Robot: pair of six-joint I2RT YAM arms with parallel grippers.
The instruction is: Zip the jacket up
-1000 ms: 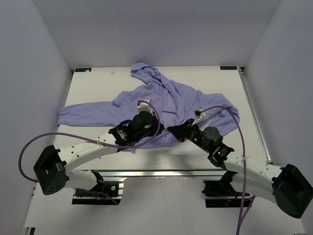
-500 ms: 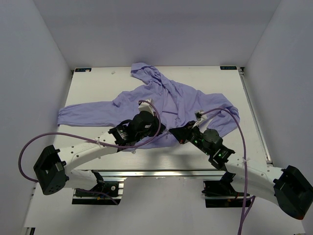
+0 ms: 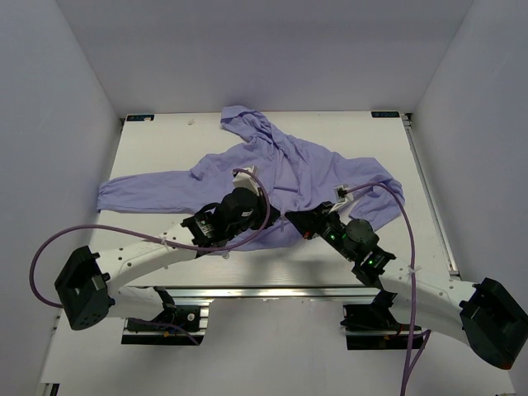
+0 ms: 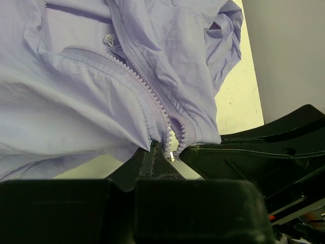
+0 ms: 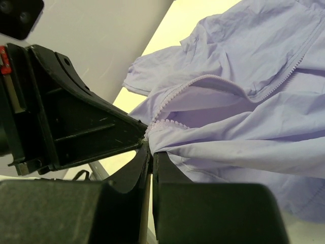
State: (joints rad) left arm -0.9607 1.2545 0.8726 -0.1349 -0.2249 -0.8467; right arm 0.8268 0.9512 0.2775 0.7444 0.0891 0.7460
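We see the table (image 3: pixel 165 148), and the jacket (image 3: pixel 289 169) lies spread out in the middle of it. Its hood points to the table's far edge and its bottom edge points to the table's near edge. One sleeve reaches to the table's left side and the other is bunched at the right side. Both of our arms meet at the bottom edge of the jacket, on the near side of the table. Our left gripper (image 4: pixel 157 157) has its fingers pressed together, pinching the cloth right where the zipper (image 4: pixel 147 96) ends. Our right gripper (image 5: pixel 150 152) is pinched closed on the cloth too, just beside the left one. The two rows of zipper teeth run down and almost meet at the grippers, with a little gap between them. A small clear tab (image 4: pixel 108 39) sits higher up the zipper, but we cannot tell if it is the puller. A tiny metal bit (image 4: pixel 172 155) shows at the very bottom. We think we are at the first step, lining up the two zipper ends. Next we must push them together very gently and keep the cloth tight.
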